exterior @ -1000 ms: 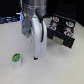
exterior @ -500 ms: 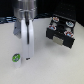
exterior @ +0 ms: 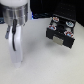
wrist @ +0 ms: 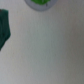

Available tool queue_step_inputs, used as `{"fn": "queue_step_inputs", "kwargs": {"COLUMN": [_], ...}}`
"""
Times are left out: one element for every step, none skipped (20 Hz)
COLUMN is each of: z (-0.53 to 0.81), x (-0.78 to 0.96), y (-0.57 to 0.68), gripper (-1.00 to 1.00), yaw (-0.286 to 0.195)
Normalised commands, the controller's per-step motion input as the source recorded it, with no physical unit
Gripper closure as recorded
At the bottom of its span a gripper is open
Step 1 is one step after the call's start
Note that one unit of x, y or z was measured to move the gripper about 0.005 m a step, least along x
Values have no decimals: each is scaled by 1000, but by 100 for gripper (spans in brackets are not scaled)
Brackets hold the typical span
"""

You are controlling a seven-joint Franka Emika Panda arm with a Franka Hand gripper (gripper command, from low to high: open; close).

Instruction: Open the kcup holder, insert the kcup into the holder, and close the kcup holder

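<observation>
Exterior view: one kcup holder [exterior: 61,30], one tool [exterior: 16,59]; grip state unclear.

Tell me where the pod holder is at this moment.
The black pod holder stands on the white table at the exterior view's right, apart from the arm at that view's left.

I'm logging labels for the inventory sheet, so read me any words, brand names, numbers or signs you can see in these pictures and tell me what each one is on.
No text can be read in either view.
The kcup holder: its pod tops show dark and white patches, too blurred to read as print.
The kcup: only a slice of its green top shows in the wrist view, with no legible marking.
The end effector: plain, no lettering visible.
</observation>
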Motion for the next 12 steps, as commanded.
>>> {"fn": "queue_step_inputs", "kwargs": {"z": [-286,-228,-185,-164,-155,-153,-162,-139,-100,-53,-132,-100], "x": [-36,-24,23,61,104,55,89,121,154,198,168,167], "y": [-379,-361,-331,-324,-304,-222,-189,-83,-13,-9,-81,-55], "gripper": [-100,-100,-100,-100,-100,-100,-100,-100,-100,-100,-100,-100], "yaw": [-269,-274,-277,-275,-272,-295,-286,-265,-249,-229,-209,-203]}}
